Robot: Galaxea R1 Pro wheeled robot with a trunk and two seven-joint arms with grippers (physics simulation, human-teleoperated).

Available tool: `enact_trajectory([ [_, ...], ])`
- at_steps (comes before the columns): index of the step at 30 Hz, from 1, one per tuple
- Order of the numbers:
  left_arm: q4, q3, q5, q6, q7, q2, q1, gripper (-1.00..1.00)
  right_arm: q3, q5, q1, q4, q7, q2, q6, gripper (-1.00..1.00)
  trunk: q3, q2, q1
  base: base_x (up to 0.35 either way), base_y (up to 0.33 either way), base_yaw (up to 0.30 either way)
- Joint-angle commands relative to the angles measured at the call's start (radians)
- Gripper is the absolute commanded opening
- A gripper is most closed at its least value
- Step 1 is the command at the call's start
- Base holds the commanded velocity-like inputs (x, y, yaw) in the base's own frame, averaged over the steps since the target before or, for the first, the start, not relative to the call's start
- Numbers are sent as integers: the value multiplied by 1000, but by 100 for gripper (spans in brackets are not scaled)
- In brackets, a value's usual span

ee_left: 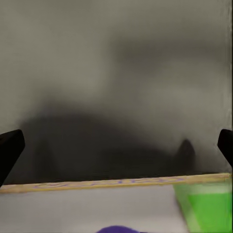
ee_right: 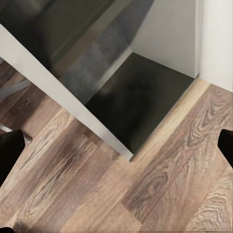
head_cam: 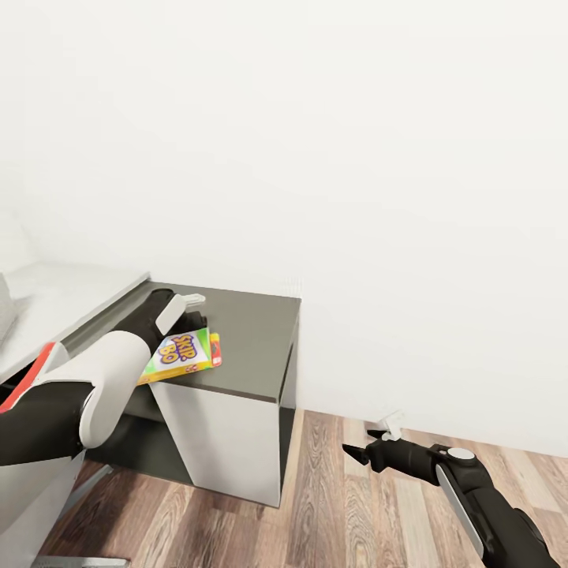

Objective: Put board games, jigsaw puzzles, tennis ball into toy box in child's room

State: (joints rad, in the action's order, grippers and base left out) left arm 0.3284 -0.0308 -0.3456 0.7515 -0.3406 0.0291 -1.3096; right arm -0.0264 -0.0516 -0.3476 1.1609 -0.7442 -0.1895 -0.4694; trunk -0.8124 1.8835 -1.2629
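Observation:
A yellow-green board game (head_cam: 183, 355) with big letters lies flat on the dark-grey cabinet top of the table (head_cam: 252, 331), near its front edge. My left gripper (head_cam: 192, 319) hovers just behind it, and its fingers are hard to make out in the head view. In the left wrist view the left gripper (ee_left: 116, 145) is open, with both fingertips (ee_left: 9, 148) spread wide. The board game's edge (ee_left: 116, 183) lies just in front of them, untouched. My right gripper (head_cam: 369, 443) hangs open and empty low over the wood floor (ee_right: 160, 184), to the right of the cabinet.
The pale desk top (head_cam: 63, 288) joins the cabinet at the left, with a light grey sloped corner (head_cam: 5, 306) cut off at the frame edge. A red stripe shows on my left arm. A white wall stands close behind. The cabinet's open shelf (ee_right: 136, 97) faces the floor.

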Motion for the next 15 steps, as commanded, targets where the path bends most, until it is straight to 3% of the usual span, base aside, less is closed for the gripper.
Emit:
enact_trajectory([
  [1, 1, -3, -12, 3, -8, 0, 0, 100, -1, -5, -1, 1, 0, -1, -8, 100, -1, 0, 0, -65, -176, 0],
  [7, 2, -2, -12, -8, -8, 0, 0, 100, -1, -5, -1, 1, 0, -1, -8, 100, -1, 0, 0, -59, -187, 0],
  [15, 5, 1, -12, -104, -7, 2, 0, 100, -1, -5, -1, 1, 0, -1, -8, 100, -1, 0, 0, -5, -24, 0],
])
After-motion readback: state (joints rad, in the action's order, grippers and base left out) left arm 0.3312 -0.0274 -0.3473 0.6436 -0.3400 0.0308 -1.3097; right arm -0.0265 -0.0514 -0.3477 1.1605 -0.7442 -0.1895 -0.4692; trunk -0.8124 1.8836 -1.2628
